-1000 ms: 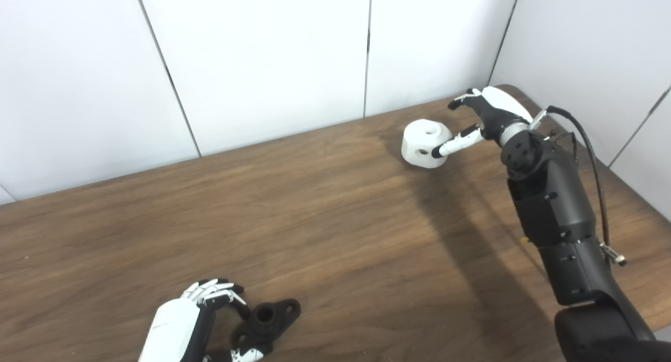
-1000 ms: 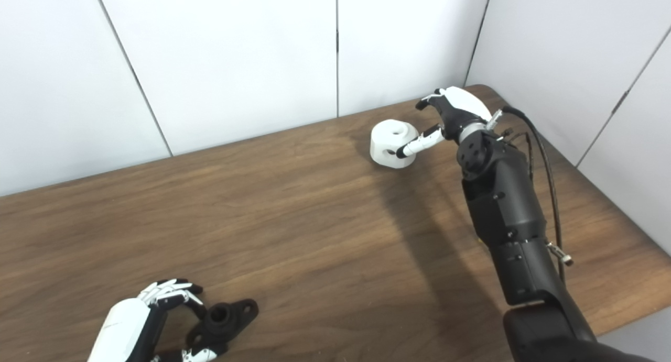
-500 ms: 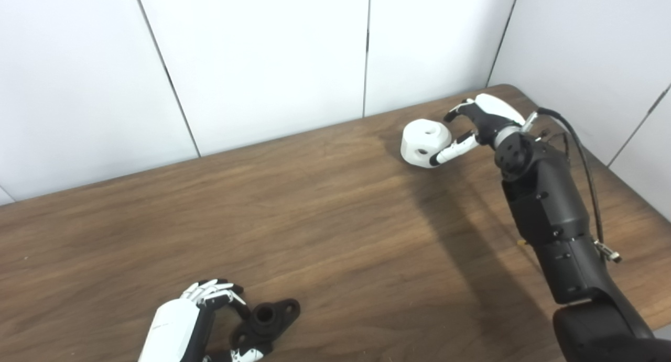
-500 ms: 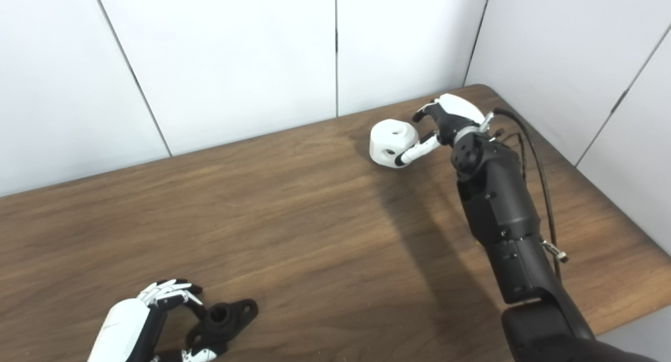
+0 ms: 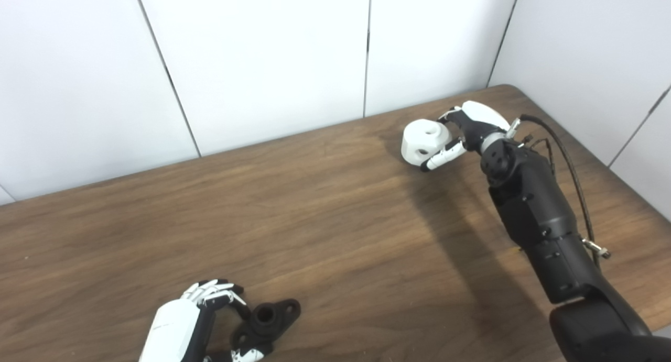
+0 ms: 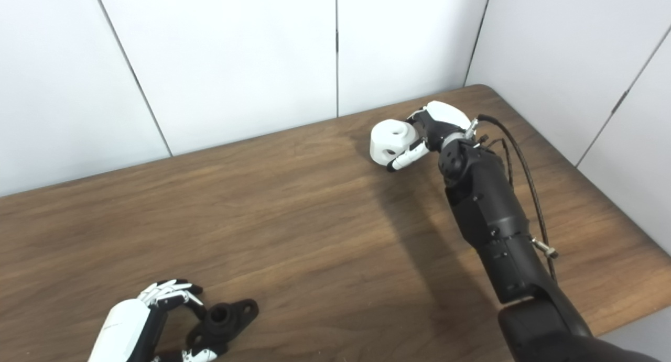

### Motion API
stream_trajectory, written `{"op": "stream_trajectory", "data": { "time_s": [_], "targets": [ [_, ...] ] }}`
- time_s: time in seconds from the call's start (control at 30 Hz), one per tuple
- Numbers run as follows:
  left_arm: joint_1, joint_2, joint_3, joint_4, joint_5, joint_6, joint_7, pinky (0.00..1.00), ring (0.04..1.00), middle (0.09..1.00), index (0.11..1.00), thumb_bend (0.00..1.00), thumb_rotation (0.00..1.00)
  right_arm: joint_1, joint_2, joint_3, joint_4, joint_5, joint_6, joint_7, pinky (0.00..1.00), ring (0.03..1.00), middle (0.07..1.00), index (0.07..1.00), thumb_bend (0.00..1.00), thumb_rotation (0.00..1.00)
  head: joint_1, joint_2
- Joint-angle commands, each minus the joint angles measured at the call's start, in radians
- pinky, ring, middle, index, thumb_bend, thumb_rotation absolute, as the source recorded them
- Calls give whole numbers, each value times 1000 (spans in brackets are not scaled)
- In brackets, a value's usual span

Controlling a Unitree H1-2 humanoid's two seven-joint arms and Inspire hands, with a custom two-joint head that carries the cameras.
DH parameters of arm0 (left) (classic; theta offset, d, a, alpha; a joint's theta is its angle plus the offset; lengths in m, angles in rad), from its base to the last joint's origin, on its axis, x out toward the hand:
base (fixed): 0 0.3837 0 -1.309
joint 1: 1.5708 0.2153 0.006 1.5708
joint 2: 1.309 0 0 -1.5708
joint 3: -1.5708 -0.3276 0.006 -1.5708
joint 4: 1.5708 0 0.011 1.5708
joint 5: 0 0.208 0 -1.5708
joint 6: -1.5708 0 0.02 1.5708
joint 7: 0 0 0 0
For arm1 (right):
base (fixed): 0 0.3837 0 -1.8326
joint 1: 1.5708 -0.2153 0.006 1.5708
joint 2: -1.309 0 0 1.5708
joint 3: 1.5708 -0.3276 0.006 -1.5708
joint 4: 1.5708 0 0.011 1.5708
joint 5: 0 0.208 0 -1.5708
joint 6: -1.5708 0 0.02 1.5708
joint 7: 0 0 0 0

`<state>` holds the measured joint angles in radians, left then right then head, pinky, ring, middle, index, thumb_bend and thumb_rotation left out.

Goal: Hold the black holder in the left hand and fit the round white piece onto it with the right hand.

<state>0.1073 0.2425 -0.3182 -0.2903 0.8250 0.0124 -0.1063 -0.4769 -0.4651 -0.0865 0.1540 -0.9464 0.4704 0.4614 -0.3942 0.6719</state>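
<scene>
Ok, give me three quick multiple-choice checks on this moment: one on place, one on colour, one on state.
1. Where is the round white piece?
A. far right of the table, near the wall
B. beside the left hand
C. on the holder

2. What colour is the holder?
A. white
B. black
C. red

3. What is the right hand doing?
A. hanging open, clear of everything
B. closing its fingers around the white piece
C. gripping the holder

Answers: 1 A, it sits by the far corner. 2 B, it is dark against the wood by the left hand. 3 B, fingers wrap both sides of it.
</scene>
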Motion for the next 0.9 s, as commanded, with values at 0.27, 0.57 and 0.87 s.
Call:
{"op": "stream_trajectory", "data": {
  "time_s": [0.27, 0.57, 0.87],
  "targets": [
    [21, 8, -6, -8, 4, 14, -31, 894, 827, 743, 484, 520, 45, -50, -24, 0, -25, 19, -1, -65, 1000, 1000, 949, 746, 905, 280, 1, 4],
    [25, 7, -6, -18, 3, 21, -37, 897, 826, 743, 485, 520, 45, -37, -31, -2, -41, 41, -1, -87, 1000, 1000, 935, 710, 869, 262, 2, 7],
    [28, 4, -5, -29, 5, 28, -41, 902, 829, 747, 485, 520, 44, -30, -49, 18, -44, 58, -1, -100, 1000, 1000, 923, 663, 861, 246, 3, 11]
  ]
}}
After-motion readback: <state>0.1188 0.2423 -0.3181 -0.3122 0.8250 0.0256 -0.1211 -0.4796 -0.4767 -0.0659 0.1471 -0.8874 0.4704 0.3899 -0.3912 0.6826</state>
